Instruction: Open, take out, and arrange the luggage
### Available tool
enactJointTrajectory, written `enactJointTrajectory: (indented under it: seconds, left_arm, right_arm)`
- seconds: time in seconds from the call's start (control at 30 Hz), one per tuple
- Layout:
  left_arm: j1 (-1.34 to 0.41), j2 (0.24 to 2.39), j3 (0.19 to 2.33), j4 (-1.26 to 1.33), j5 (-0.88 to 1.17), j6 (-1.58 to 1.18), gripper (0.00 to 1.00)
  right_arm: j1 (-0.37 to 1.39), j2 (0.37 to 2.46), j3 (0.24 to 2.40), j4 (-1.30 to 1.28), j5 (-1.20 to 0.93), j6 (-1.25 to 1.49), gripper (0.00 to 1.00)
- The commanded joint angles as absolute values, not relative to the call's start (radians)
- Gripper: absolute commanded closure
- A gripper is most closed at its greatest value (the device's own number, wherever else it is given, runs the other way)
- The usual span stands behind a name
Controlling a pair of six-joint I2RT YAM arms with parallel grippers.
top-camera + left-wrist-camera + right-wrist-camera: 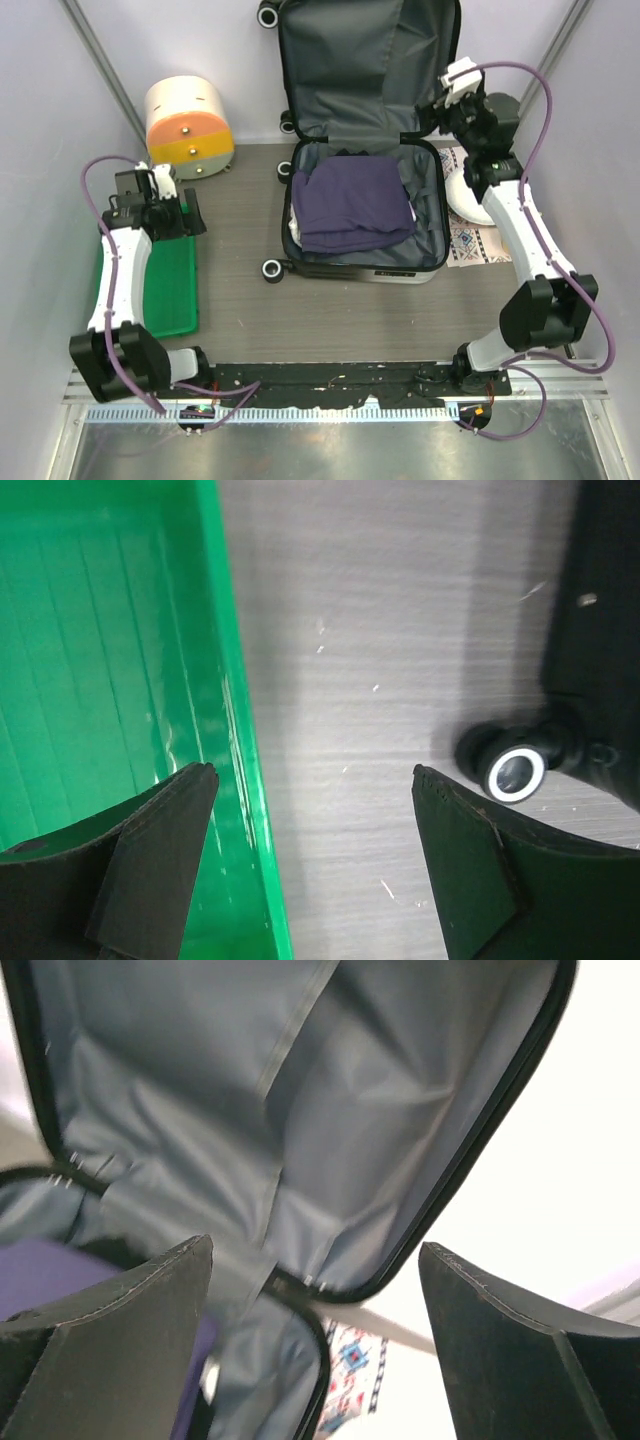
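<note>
L end effector [315, 772] we see spread wide over tray [232, 690] rim & desk [400, 630], R end effector [315, 1248] wide too, by open luggage [365, 70] lid.

Glossy green plastic tray [120, 660], wood-grain table [400, 630]

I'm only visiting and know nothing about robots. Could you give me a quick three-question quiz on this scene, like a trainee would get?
1. True or false: the lid of the luggage is shut.
2. What lies folded in its lower half? A) purple cloth B) a red ball C) nothing at all
3. Fill in: the left claw hangs open over the edge of the green ____.

Key: 1 false, the lid stands open against the back wall. 2 A. 3 tray.
</note>
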State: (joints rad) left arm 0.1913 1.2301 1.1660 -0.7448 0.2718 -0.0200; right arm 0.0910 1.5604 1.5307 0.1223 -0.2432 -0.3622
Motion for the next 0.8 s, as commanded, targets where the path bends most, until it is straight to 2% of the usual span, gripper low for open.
enactJointTrajectory:
  seconds: [0.0, 0.23, 0.37, 0.43, 0.47, 0.53, 0.57, 0.63, 0.77]
  left_arm:
    - [0.202, 1.344, 1.151, -0.890, 0.124, -0.127, 0.18]
    - [0.202, 1.482, 1.065, -0.727, -0.035, -0.247, 0.21]
    - [0.184, 1.586, 1.065, -0.695, -0.049, -0.267, 0.30]
    - [0.137, 1.611, 1.057, -0.658, -0.040, -0.230, 0.39]
    - [0.121, 1.612, 1.052, -0.644, -0.020, -0.206, 0.55]
    - [0.069, 1.612, 1.055, -0.631, -0.003, -0.132, 0.73]
    - [0.052, 1.615, 1.058, -0.630, 0.024, -0.102, 0.88]
    - [0.014, 1.617, 1.081, -0.662, 0.035, 0.021, 0.98]
    - [0.009, 1.599, 1.118, -0.759, 0.078, 0.223, 1.00]
  right_arm:
    - [0.097, 1.457, 1.367, 0.066, -0.272, -0.322, 0.11]
    - [0.098, 1.335, 1.238, -0.023, -0.256, -0.296, 0.11]
    - [0.097, 1.275, 1.201, -0.070, -0.239, -0.324, 0.11]
    - [0.097, 1.250, 1.186, -0.080, -0.224, -0.334, 0.11]
    - [0.097, 1.244, 1.181, -0.090, -0.222, -0.339, 0.10]
    - [0.097, 1.229, 1.172, -0.101, -0.216, -0.344, 0.10]
    - [0.098, 1.226, 1.169, -0.110, -0.215, -0.344, 0.10]
    - [0.098, 1.216, 1.161, -0.118, -0.215, -0.342, 0.10]
    - [0.097, 1.209, 1.157, -0.133, -0.218, -0.338, 0.10]
